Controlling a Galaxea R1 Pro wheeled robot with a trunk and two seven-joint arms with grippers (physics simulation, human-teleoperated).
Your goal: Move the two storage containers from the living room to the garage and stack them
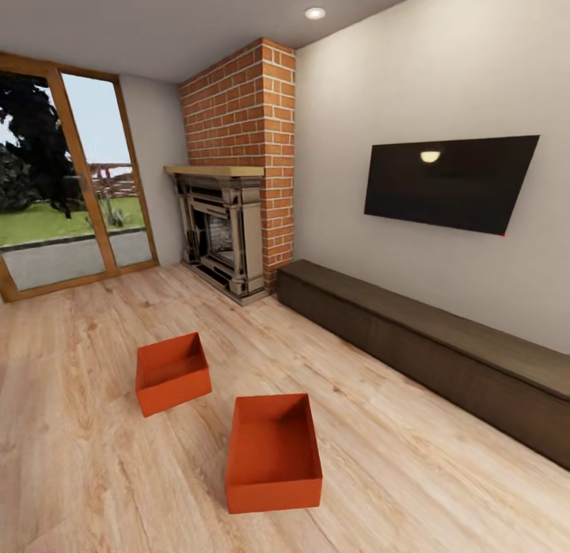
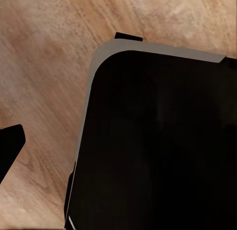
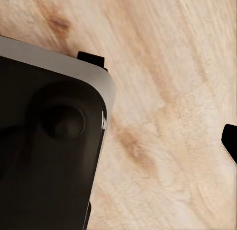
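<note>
You see two bins (image 1: 273, 451) (image 1: 172, 372) apart on the wood floor (image 1: 95, 474), before the fireplace (image 1: 222, 232). Both end effectors are open and empty.

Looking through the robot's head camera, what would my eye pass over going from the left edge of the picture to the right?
Glass patio door → farther orange-red container → brick fireplace → nearer orange-red container → black wall TV, with a long dark low cabinet beneath it.

Low dark cabinet (image 1: 443, 355) cut off at the frame's right edge.
</note>
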